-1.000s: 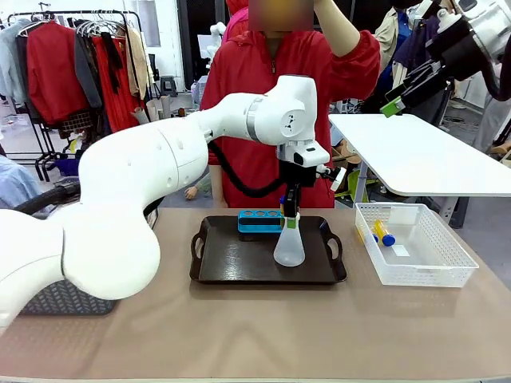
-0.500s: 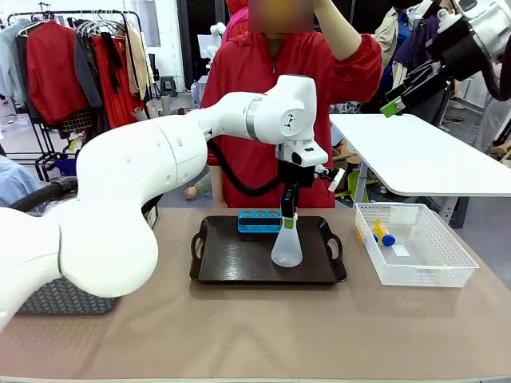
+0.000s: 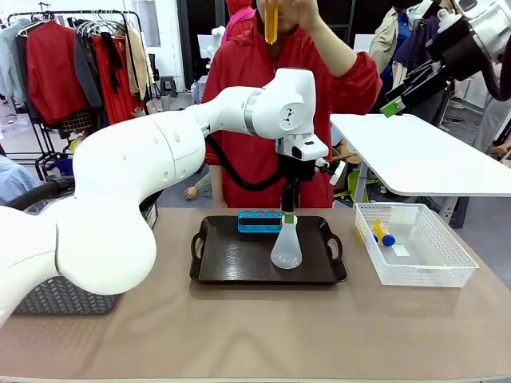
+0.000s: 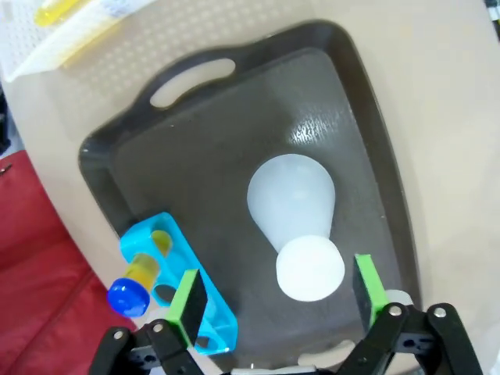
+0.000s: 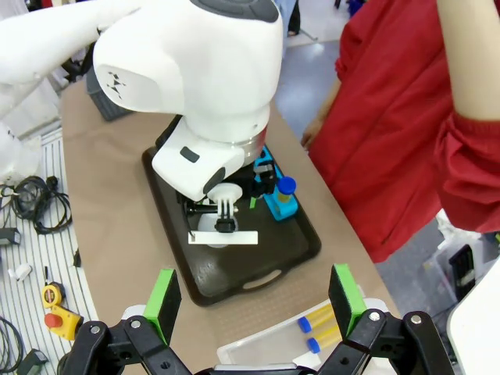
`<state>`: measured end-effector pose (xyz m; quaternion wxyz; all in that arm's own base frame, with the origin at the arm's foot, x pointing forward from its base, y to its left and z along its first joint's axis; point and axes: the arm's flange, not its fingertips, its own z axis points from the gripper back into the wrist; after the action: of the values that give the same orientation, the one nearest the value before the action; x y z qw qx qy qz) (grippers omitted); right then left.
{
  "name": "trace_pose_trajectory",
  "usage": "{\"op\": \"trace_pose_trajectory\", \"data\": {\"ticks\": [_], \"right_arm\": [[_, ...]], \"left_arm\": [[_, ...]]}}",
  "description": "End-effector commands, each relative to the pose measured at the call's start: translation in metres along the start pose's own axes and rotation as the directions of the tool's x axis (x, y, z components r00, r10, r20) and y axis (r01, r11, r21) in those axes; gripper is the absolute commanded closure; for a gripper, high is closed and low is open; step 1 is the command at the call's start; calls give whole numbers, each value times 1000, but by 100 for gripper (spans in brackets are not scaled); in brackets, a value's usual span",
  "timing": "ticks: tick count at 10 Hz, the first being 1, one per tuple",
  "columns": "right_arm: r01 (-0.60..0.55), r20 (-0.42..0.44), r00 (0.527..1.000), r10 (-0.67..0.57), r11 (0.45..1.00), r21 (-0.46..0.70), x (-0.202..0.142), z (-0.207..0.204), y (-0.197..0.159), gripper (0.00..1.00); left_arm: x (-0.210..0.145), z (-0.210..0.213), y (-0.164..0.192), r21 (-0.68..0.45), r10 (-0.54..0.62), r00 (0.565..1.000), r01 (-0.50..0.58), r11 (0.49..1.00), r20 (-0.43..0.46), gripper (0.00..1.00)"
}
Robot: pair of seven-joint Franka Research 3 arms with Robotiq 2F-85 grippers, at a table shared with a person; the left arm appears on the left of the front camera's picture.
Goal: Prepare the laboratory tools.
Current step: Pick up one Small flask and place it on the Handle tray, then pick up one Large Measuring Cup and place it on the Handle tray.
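A translucent white conical flask [image 3: 286, 249] stands upright on the dark tray [image 3: 231, 259]. My left gripper [image 3: 288, 218] hangs over its neck, open, green pads [image 4: 187, 303] apart from the flask's mouth [image 4: 310, 268] on both sides. Behind the flask sits the small blue rack [image 3: 257, 221], and one blue-capped tube [image 4: 133, 289] of orange liquid stands in an end hole. Two more tubes [image 3: 383, 233] lie in the white basket [image 3: 423, 271]. The person holds up another orange tube [image 3: 271, 20]. My right gripper [image 5: 254, 301] is open, high above the table's right side.
The white basket stands right of the tray on the brown table. A second white table [image 3: 423, 155] is at the back right. A dark mesh bin [image 3: 60, 299] sits at the table's left edge under my left arm. The person in red stands just behind the tray.
My left gripper has opened and let go of the flask, which now rests slightly further left on the tray. The person's raised hand has come down into view, holding an orange tube.
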<state>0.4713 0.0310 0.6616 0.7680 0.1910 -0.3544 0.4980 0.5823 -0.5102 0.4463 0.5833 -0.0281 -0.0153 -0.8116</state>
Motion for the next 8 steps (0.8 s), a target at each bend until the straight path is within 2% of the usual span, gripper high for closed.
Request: {"op": "trace_pose_trajectory", "data": {"ticks": [1, 5, 7, 8], "right_arm": [[-5, 4, 1000, 5, 1000, 3, 1, 1, 1, 0], [-5, 4, 1000, 5, 1000, 3, 1, 1, 1, 0], [-5, 4, 1000, 5, 1000, 3, 1, 1, 1, 0], [-5, 4, 1000, 5, 1000, 3, 1, 1, 1, 0]], "left_arm": [[15, 23, 34, 0, 56, 998, -56, 998, 5, 0], [6, 49, 11, -12, 148, 989, -148, 989, 11, 0], [1, 62, 0, 18, 185, 983, -185, 983, 10, 0], [-3, 43, -12, 12, 137, 990, -138, 990, 17, 0]]}}
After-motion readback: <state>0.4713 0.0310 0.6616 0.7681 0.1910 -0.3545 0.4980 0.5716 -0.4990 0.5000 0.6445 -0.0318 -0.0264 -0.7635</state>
